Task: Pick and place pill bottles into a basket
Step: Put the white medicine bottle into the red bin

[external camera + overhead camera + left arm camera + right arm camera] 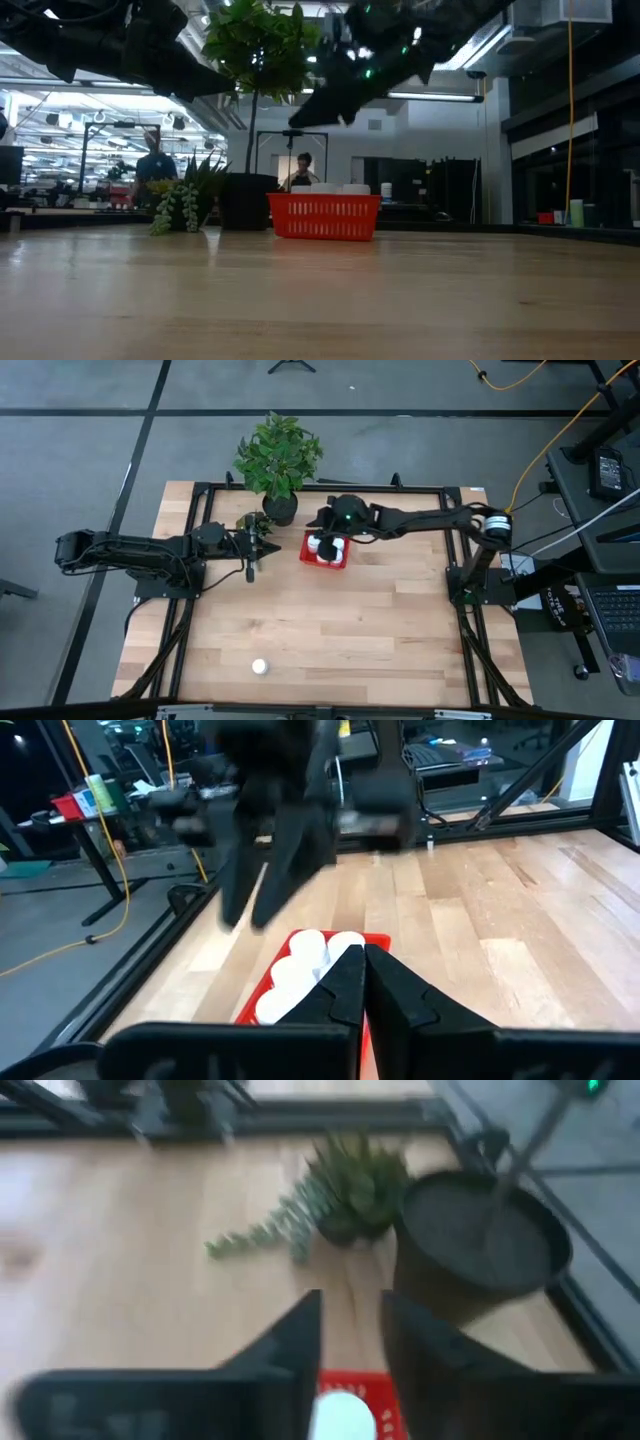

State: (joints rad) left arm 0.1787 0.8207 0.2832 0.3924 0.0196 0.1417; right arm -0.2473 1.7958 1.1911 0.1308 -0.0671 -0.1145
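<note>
The red basket (306,550) stands at the table's far middle, right of the plant pot; it also shows in the low view (323,218). Several white pill bottles (322,547) stand upright in it, seen too in the left wrist view (300,965). One more bottle (260,667) stands alone near the table's near edge. My right gripper (328,538) hovers open and empty just above the basket, a bottle cap (340,1415) below its fingers. My left gripper (272,546) is shut and empty, above the table just left of the basket, pointing out over it.
A black pot (280,510) with a leafy plant and a small succulent (250,522) stand just behind and to the left of the basket. A black frame runs along the table's edges. The near half of the table holds only the lone bottle. People show in the room beyond (155,165).
</note>
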